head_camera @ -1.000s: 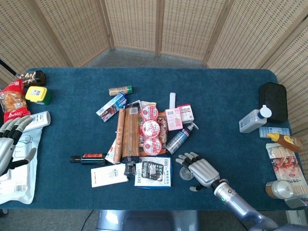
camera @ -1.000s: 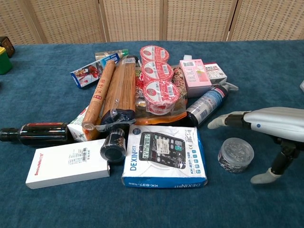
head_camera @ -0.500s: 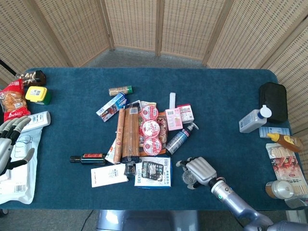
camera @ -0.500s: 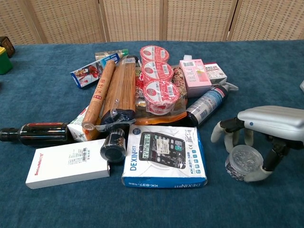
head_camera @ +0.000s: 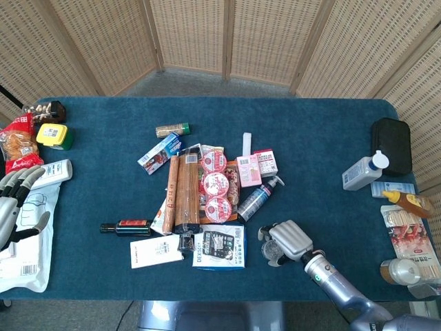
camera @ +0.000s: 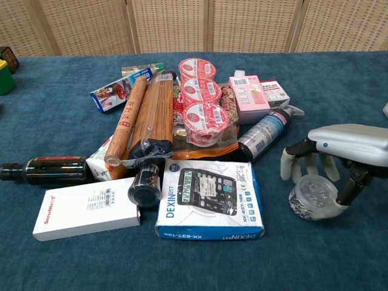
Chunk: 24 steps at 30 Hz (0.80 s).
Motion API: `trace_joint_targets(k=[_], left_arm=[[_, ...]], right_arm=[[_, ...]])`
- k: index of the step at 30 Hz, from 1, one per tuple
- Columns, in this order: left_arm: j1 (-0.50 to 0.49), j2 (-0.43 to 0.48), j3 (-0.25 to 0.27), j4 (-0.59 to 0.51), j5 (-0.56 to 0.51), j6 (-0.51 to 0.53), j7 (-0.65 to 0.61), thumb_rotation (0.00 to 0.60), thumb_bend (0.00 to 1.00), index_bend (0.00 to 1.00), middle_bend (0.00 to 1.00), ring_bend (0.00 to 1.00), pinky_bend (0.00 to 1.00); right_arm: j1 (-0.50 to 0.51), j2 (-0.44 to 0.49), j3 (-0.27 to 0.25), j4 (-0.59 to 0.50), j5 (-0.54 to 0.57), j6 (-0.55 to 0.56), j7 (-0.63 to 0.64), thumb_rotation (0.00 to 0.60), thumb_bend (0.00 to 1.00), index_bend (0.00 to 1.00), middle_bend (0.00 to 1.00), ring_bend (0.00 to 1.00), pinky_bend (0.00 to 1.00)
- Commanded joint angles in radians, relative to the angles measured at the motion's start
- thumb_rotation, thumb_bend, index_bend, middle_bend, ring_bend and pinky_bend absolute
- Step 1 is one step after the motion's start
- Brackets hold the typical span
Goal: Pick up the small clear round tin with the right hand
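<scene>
- Table [head_camera: 324,131]: a blue-covered surface bearing a central heap of packaged goods; more items line its left and right edges.
- Right arm [head_camera: 337,286]: it enters from the table's near edge toward the right corner and reaches inward to the right of the heap.
- Calculator box [camera: 212,200]: it lies flat at the near side of the heap, just beside the task's object and apart from it.
- Right hand [camera: 330,167]: its palm is turned down over the tin, with fingers [camera: 290,162] curled on the far and heap-facing sides and the thumb closing under the near side. The hand cages the tin in a wrap; whether the tin has left the cloth cannot be told.
- Left hand [head_camera: 17,200]: it sits at the table's left edge, fingers loosely apart, holding nothing, well apart from the tin. The right hand is by far the nearer.
- Small clear round tin [camera: 312,195]: it is directly beneath the right palm, near the near edge, with its round axis upright, so the judged next move is a straight lift.
</scene>
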<state>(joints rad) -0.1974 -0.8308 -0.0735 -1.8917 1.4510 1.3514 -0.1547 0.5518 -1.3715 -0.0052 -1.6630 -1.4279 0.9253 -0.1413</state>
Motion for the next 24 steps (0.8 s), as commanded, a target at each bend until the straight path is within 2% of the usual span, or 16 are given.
trace_joint_targets(k=[1, 8, 16, 24], left_arm=[[0.0, -0.001, 0.0, 0.001, -0.001, 0.0, -0.001, 0.6, 0.45, 0.0, 0.0, 0.0, 0.0], [0.004, 0.001, 0.001, 0.001, 0.002, 0.004, -0.003, 0.6, 0.45, 0.0, 0.0, 0.0, 0.0], [0.011, 0.008, 0.004, -0.008, 0.008, 0.014, 0.001, 0.6, 0.45, 0.0, 0.0, 0.0, 0.0], [0.028, 0.014, 0.01, -0.004, 0.005, 0.03, -0.01, 0.6, 0.45, 0.0, 0.0, 0.0, 0.0]], right_arm=[[0.003, 0.027, 0.015, -0.018, 0.003, 0.01, 0.017, 0.6, 0.14, 0.39, 0.57, 0.5, 0.59], [0.022, 0.12, 0.07, -0.079, 0.01, 0.032, 0.049, 0.6, 0.14, 0.4, 0.58, 0.52, 0.59], [0.068, 0.235, 0.168, -0.14, 0.036, 0.036, 0.108, 0.6, 0.14, 0.41, 0.58, 0.54, 0.6], [0.102, 0.307, 0.231, -0.17, 0.065, 0.038, 0.114, 0.6, 0.14, 0.41, 0.58, 0.54, 0.6]])
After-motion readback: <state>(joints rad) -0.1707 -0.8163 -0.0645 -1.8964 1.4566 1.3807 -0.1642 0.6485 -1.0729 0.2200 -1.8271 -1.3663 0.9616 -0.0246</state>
